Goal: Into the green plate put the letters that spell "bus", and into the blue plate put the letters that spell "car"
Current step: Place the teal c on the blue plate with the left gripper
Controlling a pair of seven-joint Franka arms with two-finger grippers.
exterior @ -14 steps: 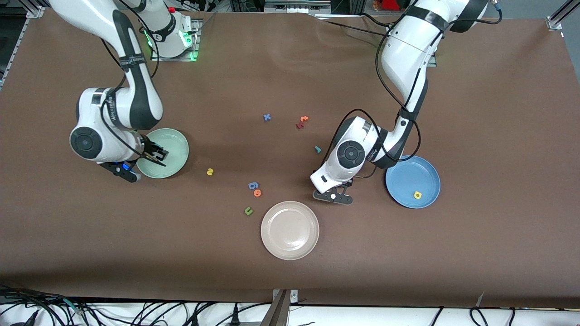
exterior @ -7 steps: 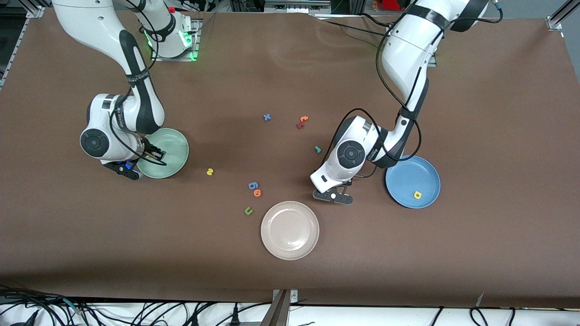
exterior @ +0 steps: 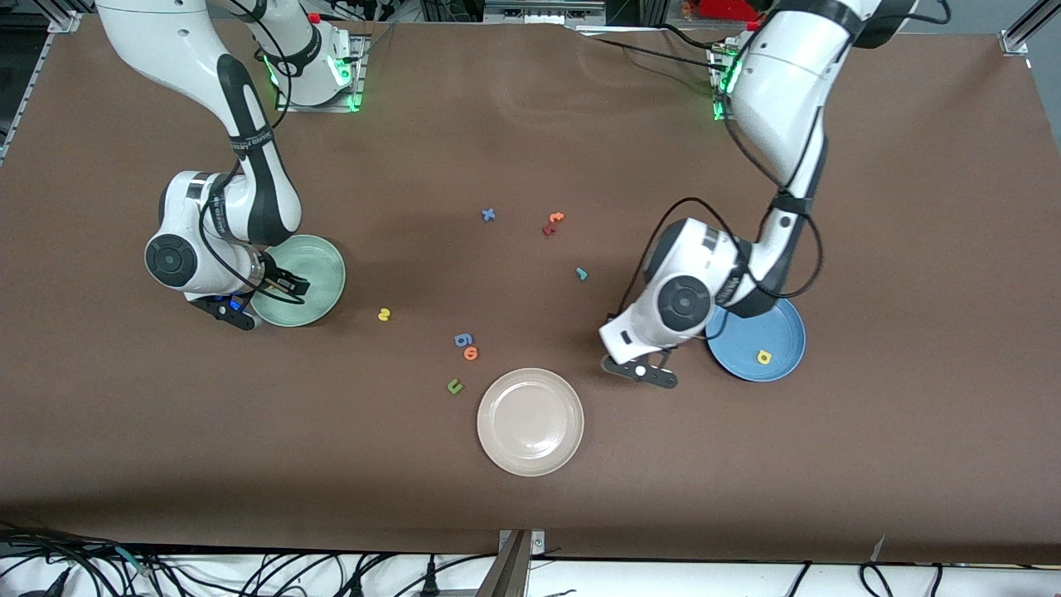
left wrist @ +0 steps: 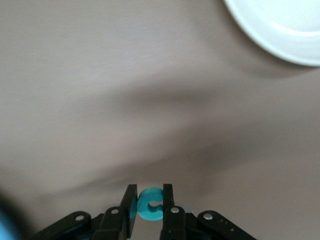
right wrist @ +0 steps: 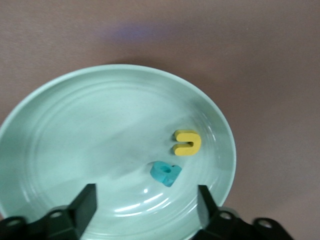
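**Front view: two letters in each colour's reach, one more in the left jaws**

Nearest the front camera on the brown worktop (exterior: 829, 464): cream-white plate (exterior: 530, 421), bare. Just beside it, toward the right arm's end: dark green "u" (exterior: 454, 385).

Next, left gripper (left wrist: 149, 197), up over bare worktop between the cream-white plate and the blue plate (exterior: 771, 327), close to the blue plate's rim. Jaws pressed in on a teal "c" (left wrist: 150, 204), pinching it by its outer edges. Cream-white plate's edge visible in the left wrist view.

In the blue plate, on the side nearer the camera: yellow "a" (exterior: 763, 357), lying flat.

A little farther back, mid-worktop: orange "o" (exterior: 471, 353) and blue "6"-like piece (exterior: 462, 339), touching or nearly so. Farther again, toward the right arm's end and well apart from both: yellow "s" (exterior: 383, 314), loose on the worktop, outside any plate.

Then the green plate (right wrist: 60, 130), near the right arm's end. Right gripper (right wrist: 145, 200) low over it, jaws spread wide, gripping nothing. In that plate, lying close together without touching: yellow "u" (right wrist: 187, 142) and teal "b" (right wrist: 165, 173).

About level with it, mid-worktop: teal "r" (exterior: 581, 273), alone on the worktop.

Farthest from the camera: red and orange pair (exterior: 552, 222) touching each other, and a blue "x" (exterior: 488, 215) near them.
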